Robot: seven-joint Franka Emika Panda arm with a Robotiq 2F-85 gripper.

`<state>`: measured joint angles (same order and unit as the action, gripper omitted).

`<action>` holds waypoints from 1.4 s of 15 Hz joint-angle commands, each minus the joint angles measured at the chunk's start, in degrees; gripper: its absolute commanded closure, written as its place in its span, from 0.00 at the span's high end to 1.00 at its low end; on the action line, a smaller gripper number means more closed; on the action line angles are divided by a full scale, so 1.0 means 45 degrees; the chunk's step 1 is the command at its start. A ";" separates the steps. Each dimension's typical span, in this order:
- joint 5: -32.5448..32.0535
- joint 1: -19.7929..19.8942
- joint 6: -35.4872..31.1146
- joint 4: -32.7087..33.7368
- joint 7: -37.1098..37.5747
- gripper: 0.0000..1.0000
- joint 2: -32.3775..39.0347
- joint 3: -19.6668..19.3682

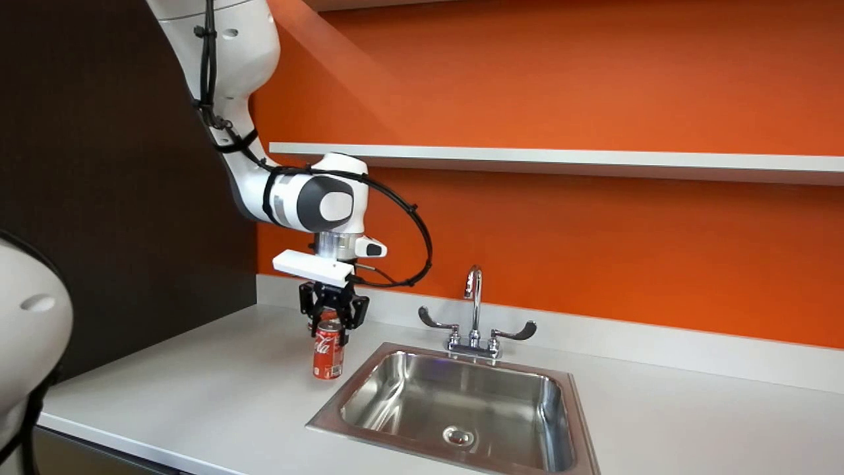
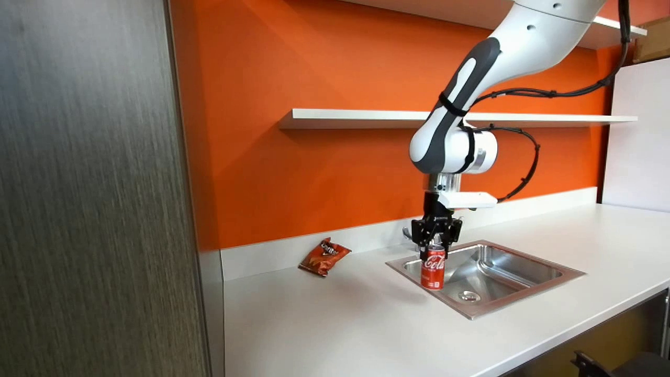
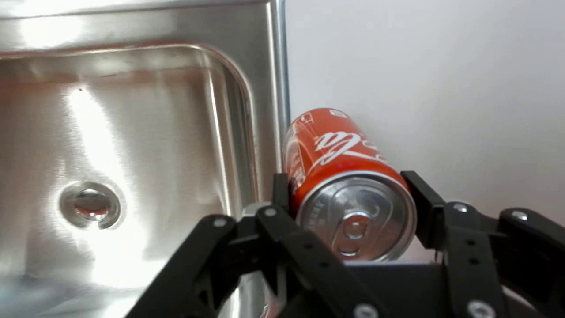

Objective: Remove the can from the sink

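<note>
The red can (image 1: 328, 359) is upright beside the sink's edge in both exterior views, also here (image 2: 432, 275). In the wrist view the can (image 3: 335, 148) shows its silvery top and lies outside the rim, over the counter. My gripper (image 1: 329, 335) points down with one finger on each side of the can near its top; both fingers touch it in the wrist view (image 3: 344, 194). I cannot tell whether the can's base touches the counter. The steel sink (image 1: 359, 379) shows a bare basin; its rim also appears in the wrist view (image 3: 264, 110).
A chrome faucet (image 1: 475, 310) with two handles stands behind the sink. A red-orange chip bag (image 2: 323, 257) leans against the backsplash. A white shelf (image 1: 560, 157) runs along the orange wall. The white counter (image 2: 324, 324) surrounds the sink. A dark panel (image 1: 119, 165) borders it.
</note>
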<state>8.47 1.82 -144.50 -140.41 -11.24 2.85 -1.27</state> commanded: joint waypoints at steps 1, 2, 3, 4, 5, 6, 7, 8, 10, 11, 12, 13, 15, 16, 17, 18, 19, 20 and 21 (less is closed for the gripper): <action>-0.0478 -0.0332 0.0251 -0.0333 -0.0074 0.39 -0.0192 0.0306; -0.0670 -0.0423 0.0241 -0.0408 0.0032 0.39 -0.0174 0.0359; -0.0837 -0.0526 0.0147 -0.0461 0.0060 0.39 -0.0075 0.0410; -0.1032 -0.0598 0.0163 -0.0524 0.0104 0.39 -0.0069 0.0443; -0.1113 -0.0660 0.0220 -0.0542 0.0039 0.39 0.0005 0.0494; -0.1324 -0.0703 0.0164 -0.0598 0.0139 0.39 0.0015 0.0504; -0.1465 -0.0738 0.0127 -0.0618 0.0137 0.39 0.0087 0.0519; -0.1657 -0.0765 0.0105 -0.0654 0.0198 0.39 0.0112 0.0519; -0.1929 -0.0778 0.0060 -0.0704 0.0243 0.39 0.0170 0.0540; -0.2030 -0.0775 0.0031 -0.0721 0.0244 0.39 0.0208 0.0546; -0.2125 -0.0772 0.0035 -0.0738 0.0259 0.39 0.0237 0.0543; -0.2214 -0.0772 0.0020 -0.0746 0.0276 0.39 0.0278 0.0541; -0.2388 -0.0773 -0.0016 -0.0760 0.0283 0.65 0.0290 0.0540; -0.2419 -0.0771 -0.0001 -0.0772 0.0277 0.90 0.0280 0.0542; -0.2435 -0.0769 -0.0013 -0.0785 0.0278 0.91 0.0289 0.0544; -0.2389 -0.0765 0.0017 -0.0789 0.0269 0.94 0.0242 0.0549; -0.2314 -0.0761 0.0079 -0.0783 0.0272 1.00 0.0146 0.0556; -0.2204 -0.0755 0.0157 -0.0786 0.0234 1.00 0.0021 0.0570; -0.2102 -0.0757 0.0270 -0.0798 0.0216 1.00 -0.0165 0.0588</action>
<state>-0.78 -1.65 -144.55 -143.62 -11.20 4.63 0.84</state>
